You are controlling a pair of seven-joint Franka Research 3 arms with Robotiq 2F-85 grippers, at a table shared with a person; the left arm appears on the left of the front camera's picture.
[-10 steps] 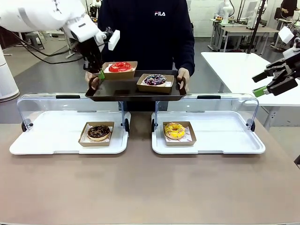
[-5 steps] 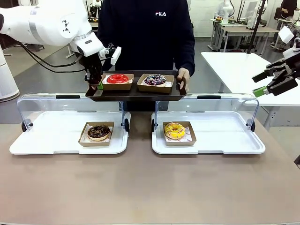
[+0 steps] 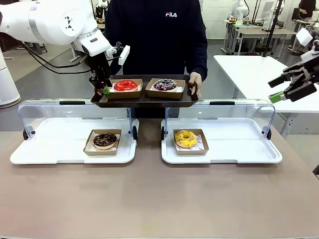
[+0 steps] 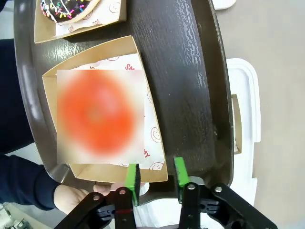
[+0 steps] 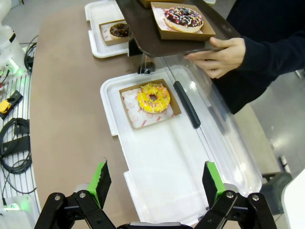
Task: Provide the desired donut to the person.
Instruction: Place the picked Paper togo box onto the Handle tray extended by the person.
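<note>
The person holds a dark tray across the table with both hands. On it, a red donut sits in a brown paper box beside a sprinkled dark donut. My left gripper is at the red donut's box, at the tray's left end. In the left wrist view my left gripper stands open, with the box's near edge just beyond the green pads. My right gripper hangs wide open at the far right, holding nothing.
Two white display trays with raised clear lids lie on the table. The left one holds a chocolate donut, the right one a yellow donut. The person's hands grip the tray's ends. A white side table stands at right.
The red donut's box came down from a raised tilt onto the person's tray. My left gripper's jaws then parted and let go of it. The right arm stayed still.
</note>
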